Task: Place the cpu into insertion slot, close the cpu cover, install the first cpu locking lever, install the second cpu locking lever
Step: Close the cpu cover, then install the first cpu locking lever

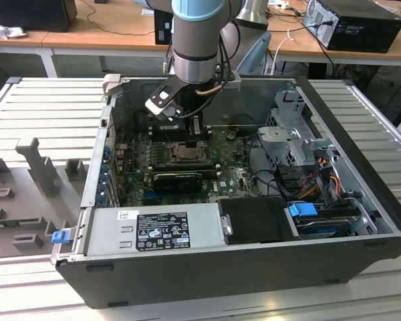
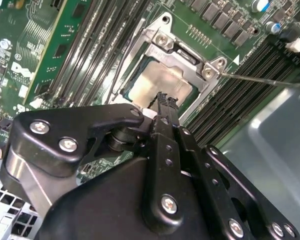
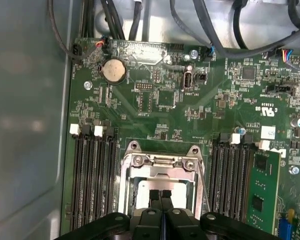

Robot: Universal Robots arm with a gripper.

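**Friend:** What's closest to you?

**Me:** The black gripper (image 3: pixel 160 196), right in front of my wrist cameras. Its two fingertips (image 3: pixel 154 198) are pinched together with nothing between them. They sit at the edge of the chip (image 2: pixel 165 80). I can't tell if they touch it.

**Friend:** Where is the chip?

**Me:** It lies flat in the socket (image 1: pixel 186 154), on the green board (image 3: pixel 165 100), in the far half of the open computer case (image 1: pixel 220 277). Long black memory slots (image 3: pixel 92 175) run along both sides.

**Friend:** Why are the fingers shut?

**Me:** I think a thin, pinched tip fits through the big hole in the metal cover (image 3: pixel 162 161). Wide fingers would bump the frame.

**Friend:** Is the cover down?

**Me:** It looks down to me. It lies flat around the chip, and the chip shows through the hole. I guess that keeps the chip from sliding.

**Friend:** And the levers?

**Me:** One thin wire lever (image 2: pixel 265 80) sticks out from a corner of the socket, over the memory slots. It doesn't look hooked. I can't tell about the other.

**Friend:** Why does the arm (image 1: pixel 197 40) come from above?

**Me:** The case is open on top with walls all round, so straight down looks like the only free way in. The silver power box (image 1: pixel 154 231) fills the near side.
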